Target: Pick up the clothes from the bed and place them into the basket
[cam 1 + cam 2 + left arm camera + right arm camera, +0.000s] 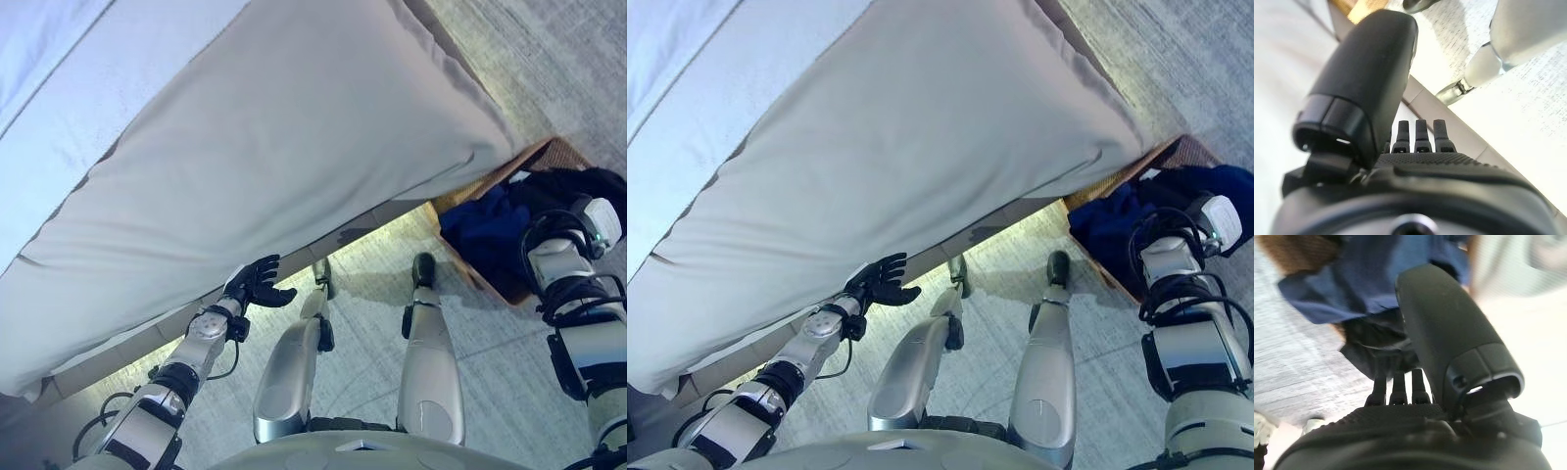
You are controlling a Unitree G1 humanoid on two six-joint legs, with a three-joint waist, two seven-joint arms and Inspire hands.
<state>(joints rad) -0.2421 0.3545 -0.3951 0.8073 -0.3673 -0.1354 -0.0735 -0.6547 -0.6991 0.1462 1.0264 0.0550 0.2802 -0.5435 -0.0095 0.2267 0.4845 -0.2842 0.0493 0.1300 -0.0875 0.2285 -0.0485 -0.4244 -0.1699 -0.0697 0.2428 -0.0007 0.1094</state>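
Observation:
The bed (pixel 294 127) with a pale grey cover takes up the upper left of the eye views. A brown wicker basket (pixel 560 153) stands on the floor at the bed's right corner. A blue garment (pixel 485 230) and a black garment (pixel 578 181) lie in it. My right arm reaches down over the basket. My right hand (pixel 1449 323) has straight fingers and thumb just above the black garment (pixel 1371 352) and the blue garment (pixel 1366 279), holding nothing. My left hand (pixel 257 284) is open and empty beside the bed's lower edge.
Grey carpet (pixel 509 392) covers the floor in front of the bed and around the basket. The bed's pale base (pixel 118 348) runs along below the cover, close to my left hand. A lighter blue-white sheet (pixel 39 59) lies at the far left.

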